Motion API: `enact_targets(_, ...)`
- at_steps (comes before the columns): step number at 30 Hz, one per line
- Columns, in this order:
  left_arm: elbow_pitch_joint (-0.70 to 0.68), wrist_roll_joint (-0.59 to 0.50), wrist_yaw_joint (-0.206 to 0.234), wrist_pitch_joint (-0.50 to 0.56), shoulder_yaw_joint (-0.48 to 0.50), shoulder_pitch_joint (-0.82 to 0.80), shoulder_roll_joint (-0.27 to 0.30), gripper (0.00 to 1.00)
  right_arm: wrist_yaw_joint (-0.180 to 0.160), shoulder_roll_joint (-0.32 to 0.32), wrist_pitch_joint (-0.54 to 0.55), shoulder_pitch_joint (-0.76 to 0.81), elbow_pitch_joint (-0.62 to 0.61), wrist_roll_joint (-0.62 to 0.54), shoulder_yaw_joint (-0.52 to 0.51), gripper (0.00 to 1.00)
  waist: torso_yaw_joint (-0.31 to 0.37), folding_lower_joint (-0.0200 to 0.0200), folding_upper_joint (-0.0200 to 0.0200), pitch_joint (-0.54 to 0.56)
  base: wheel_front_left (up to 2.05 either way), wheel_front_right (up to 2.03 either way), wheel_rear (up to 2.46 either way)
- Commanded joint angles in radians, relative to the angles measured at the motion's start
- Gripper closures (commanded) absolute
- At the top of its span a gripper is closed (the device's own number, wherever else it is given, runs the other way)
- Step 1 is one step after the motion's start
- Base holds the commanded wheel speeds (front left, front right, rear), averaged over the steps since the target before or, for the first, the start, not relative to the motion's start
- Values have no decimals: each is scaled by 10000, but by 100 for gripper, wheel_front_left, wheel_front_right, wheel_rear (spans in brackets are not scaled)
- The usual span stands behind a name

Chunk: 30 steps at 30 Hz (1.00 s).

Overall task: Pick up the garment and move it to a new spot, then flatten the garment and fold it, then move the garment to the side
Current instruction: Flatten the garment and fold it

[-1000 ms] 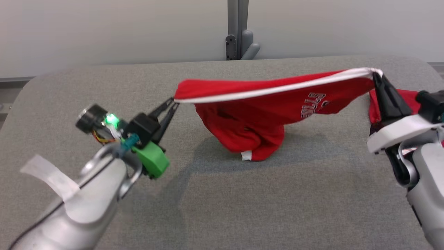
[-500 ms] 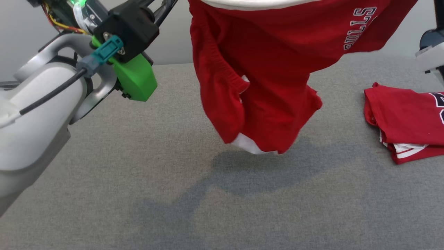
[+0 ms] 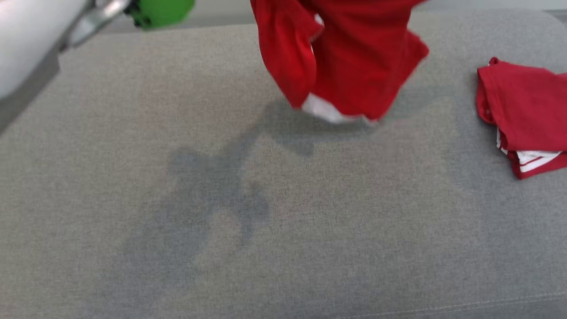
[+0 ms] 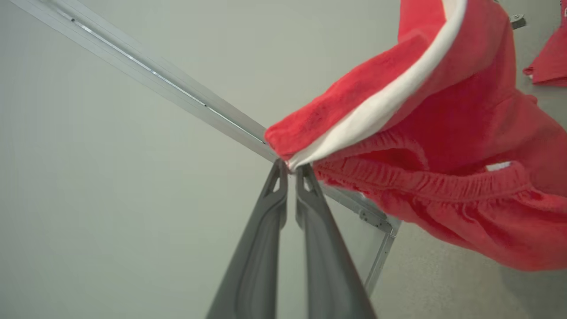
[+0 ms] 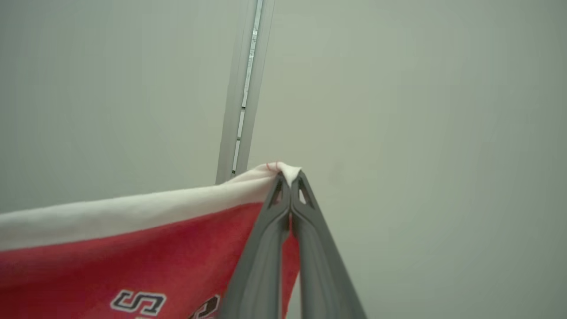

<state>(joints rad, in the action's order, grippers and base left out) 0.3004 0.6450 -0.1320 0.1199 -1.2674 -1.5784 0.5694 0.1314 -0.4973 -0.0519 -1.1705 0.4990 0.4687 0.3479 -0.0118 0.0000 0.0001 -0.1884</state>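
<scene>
The garment (image 3: 350,53) hangs over the table (image 3: 266,230) so it can open out: left gripper (image 4: 291,167) and right gripper (image 5: 290,176) each clamp one end of its top edge. Its low tip perhaps touches.

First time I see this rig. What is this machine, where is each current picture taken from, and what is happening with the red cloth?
It is a wheeled robot with two arms, each ending in a two-fingered gripper. The head view looks down on a grey padded surface; the pale left forearm shows at its top left. The wrist views look along each gripper's fingers. The left gripper and right gripper are each shut on the white edge of a red garment, which hangs between them over the surface. A folded red cloth lies at the right.
</scene>
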Motion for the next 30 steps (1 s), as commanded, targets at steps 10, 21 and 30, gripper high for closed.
enact_targets(10,4733,-5368,828,-3691,-159,-3044,-991,100,-15,1612,-2117,-2628,932,-2588,-1027,100,746,0,-1,-4072,0,0,0)
enact_targets(21,4250,-5983,306,-3854,-123,860,-1358,100,-18,1061,-2127,469,414,-1829,-291,100,234,0,-1,-4788,0,0,0)
enact_targets(30,3795,-4174,-116,-3708,-408,5497,-1465,100,-18,89,-2128,3962,-200,-719,-615,100,26,0,-1,-3220,0,0,0)
